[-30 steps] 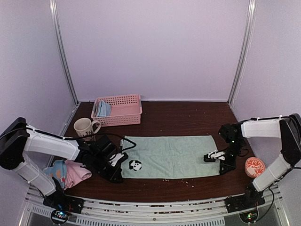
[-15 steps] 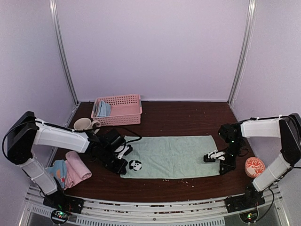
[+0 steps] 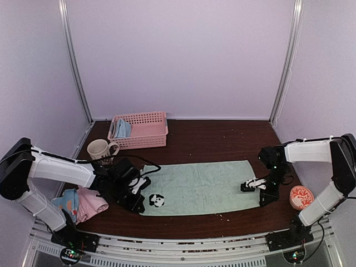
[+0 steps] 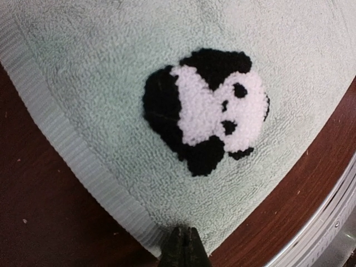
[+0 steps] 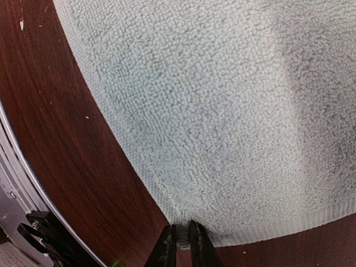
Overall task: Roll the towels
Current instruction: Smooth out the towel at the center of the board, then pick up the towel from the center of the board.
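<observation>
A pale sage green towel (image 3: 203,186) with a black-and-white panda patch (image 3: 156,200) lies spread flat on the dark table. My left gripper (image 3: 140,207) is shut on its near left corner; the left wrist view shows the jaws (image 4: 183,247) pinching the hem below the panda (image 4: 208,108). My right gripper (image 3: 263,200) is slightly open at the near right corner, with cloth between the jaws (image 5: 182,245). A pink towel (image 3: 92,201) and a blue towel with orange dots (image 3: 65,199) lie bunched at the left. A light blue towel (image 3: 122,129) lies in the basket.
A pink perforated basket (image 3: 146,129) stands at the back left, with a cream mug (image 3: 99,149) in front of it. A small round dish with an orange pattern (image 3: 301,197) sits by the right arm. A metal rail (image 3: 183,247) runs along the near edge.
My left gripper swung toward the back, then came back toward the near left with the towel's corner; the panda patch now sits slightly nearer and further left. The right arm has not moved.
</observation>
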Robot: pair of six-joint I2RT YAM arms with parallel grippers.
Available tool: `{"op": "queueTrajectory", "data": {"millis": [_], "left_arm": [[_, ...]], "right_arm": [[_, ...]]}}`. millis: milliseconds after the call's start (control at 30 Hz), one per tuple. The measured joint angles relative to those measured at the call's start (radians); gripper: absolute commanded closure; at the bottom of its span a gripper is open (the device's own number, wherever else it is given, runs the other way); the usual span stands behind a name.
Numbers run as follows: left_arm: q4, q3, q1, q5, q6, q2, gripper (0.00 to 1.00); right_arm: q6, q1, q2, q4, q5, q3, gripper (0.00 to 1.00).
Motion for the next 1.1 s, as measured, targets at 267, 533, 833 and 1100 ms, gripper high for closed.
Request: {"op": "queueTrajectory", "data": {"millis": [267, 533, 833, 1100], "left_arm": [[-0.022, -0.017, 0.000, 0.035, -0.018, -0.023, 1.00], [-0.143, 0.082, 0.000, 0.031, 0.045, -0.032, 0.86], [-0.154, 0.277, 0.051, -0.090, 0.160, -0.078, 0.02], [-0.153, 0.483, 0.062, -0.360, 0.250, -0.066, 0.02]], "right_arm": [[-0.005, 0.007, 0.003, -0.021, 0.000, 0.004, 0.89], [-0.004, 0.011, 0.005, -0.162, -0.080, 0.150, 0.73], [0.119, 0.010, 0.004, -0.189, -0.193, 0.430, 0.00], [0.336, 0.006, 0.032, -0.023, -0.042, 0.526, 0.00]]}}
